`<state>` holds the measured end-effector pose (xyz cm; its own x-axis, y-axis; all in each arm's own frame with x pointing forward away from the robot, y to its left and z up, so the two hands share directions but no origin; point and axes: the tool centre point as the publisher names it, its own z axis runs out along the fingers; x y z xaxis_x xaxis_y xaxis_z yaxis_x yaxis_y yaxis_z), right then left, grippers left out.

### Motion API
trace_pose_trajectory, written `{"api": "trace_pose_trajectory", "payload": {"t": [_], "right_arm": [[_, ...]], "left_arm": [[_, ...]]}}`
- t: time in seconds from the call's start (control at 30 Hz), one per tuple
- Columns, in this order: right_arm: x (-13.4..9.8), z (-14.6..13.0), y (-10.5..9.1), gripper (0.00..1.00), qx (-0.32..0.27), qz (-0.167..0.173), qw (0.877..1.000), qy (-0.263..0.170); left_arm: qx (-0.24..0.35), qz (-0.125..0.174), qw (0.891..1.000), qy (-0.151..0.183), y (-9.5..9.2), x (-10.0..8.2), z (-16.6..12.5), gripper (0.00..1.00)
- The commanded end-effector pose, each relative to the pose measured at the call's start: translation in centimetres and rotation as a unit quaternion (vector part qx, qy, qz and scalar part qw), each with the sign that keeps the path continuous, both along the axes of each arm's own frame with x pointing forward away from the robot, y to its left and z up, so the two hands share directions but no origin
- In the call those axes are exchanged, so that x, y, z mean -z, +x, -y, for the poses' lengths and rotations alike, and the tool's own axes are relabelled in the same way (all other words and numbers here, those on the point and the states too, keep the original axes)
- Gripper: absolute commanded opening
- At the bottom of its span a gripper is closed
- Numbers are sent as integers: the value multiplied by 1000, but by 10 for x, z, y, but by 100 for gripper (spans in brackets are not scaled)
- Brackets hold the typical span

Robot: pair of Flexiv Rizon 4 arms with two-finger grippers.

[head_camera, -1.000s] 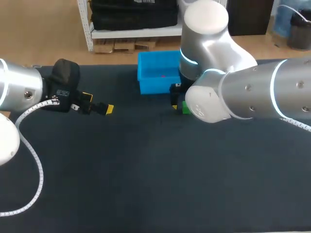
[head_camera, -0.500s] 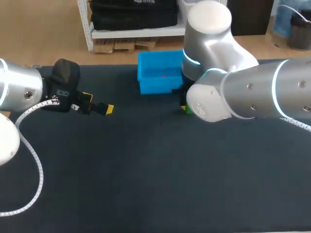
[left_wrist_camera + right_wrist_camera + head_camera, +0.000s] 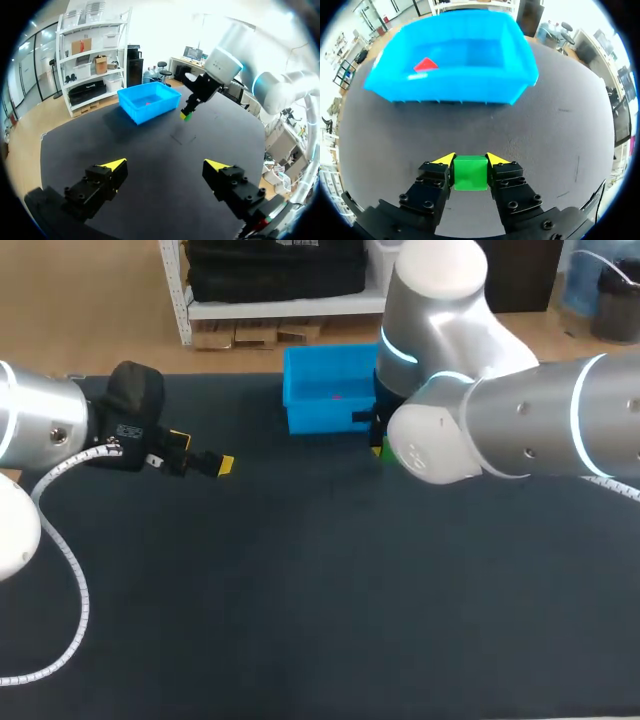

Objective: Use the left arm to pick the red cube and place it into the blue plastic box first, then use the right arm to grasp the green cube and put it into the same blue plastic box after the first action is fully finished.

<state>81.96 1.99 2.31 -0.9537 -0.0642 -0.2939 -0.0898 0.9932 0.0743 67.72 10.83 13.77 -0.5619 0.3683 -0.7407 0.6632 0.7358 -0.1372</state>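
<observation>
Since a second ago my right arm has lifted the green cube [image 3: 470, 172] a little way, close to the blue plastic box [image 3: 455, 90]. My left arm has not moved. The first half of the job looks done: the red cube [image 3: 425, 64] lies inside the box, on its floor. My left jaws are spread wide with nothing between them, parked over the table's left side, well apart from the box. The second half is under way. My right jaws are pinching the green cube from two sides, one yellow tip against each face. In the left wrist view the cube seems to hang just clear of the table, though I cannot be sure of the gap. The cube is still outside the box, just short of the corner that faces the table's near and right edges. The box itself stands by the far edge, near its middle. As I judge it, what is left is to carry the cube up over the box's near wall, bring it above the open inside, and let go without it landing on the rim.
</observation>
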Motion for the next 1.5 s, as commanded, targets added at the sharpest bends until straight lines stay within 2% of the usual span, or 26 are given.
{"api": "trace_pose_trajectory", "payload": {"t": [0.03, 0.33, 0.53, 0.67, 0.8, 1.17, 1.5], "right_arm": [[-28, 7, -16, 0, 0, 25, 1000, 15], [-95, 7, -30, 0, -9, 87, 994, 68], [-143, 10, -54, 0, -21, 145, 984, 99], [-161, 10, -67, 0, -27, 172, 978, 111], [-164, 10, -71, 0, -31, 178, 977, 111], [-156, 7, -71, 0, -36, 172, 978, 115], [-150, -3, -43, 0, -42, 171, 977, 118]], "left_arm": [[3, 3, 1000, -5, 0, 1, -2, 100], [3, 3, 1000, -5, 0, 1, -2, 100], [3, 3, 1000, -5, 0, 1, -2, 100], [3, 3, 1000, -5, 0, 1, -2, 100], [3, 3, 1000, -5, 0, 1, -2, 100], [3, 3, 1000, -5, 0, 1, -2, 100], [3, 3, 1000, -5, 0, 1, -2, 100]]}}
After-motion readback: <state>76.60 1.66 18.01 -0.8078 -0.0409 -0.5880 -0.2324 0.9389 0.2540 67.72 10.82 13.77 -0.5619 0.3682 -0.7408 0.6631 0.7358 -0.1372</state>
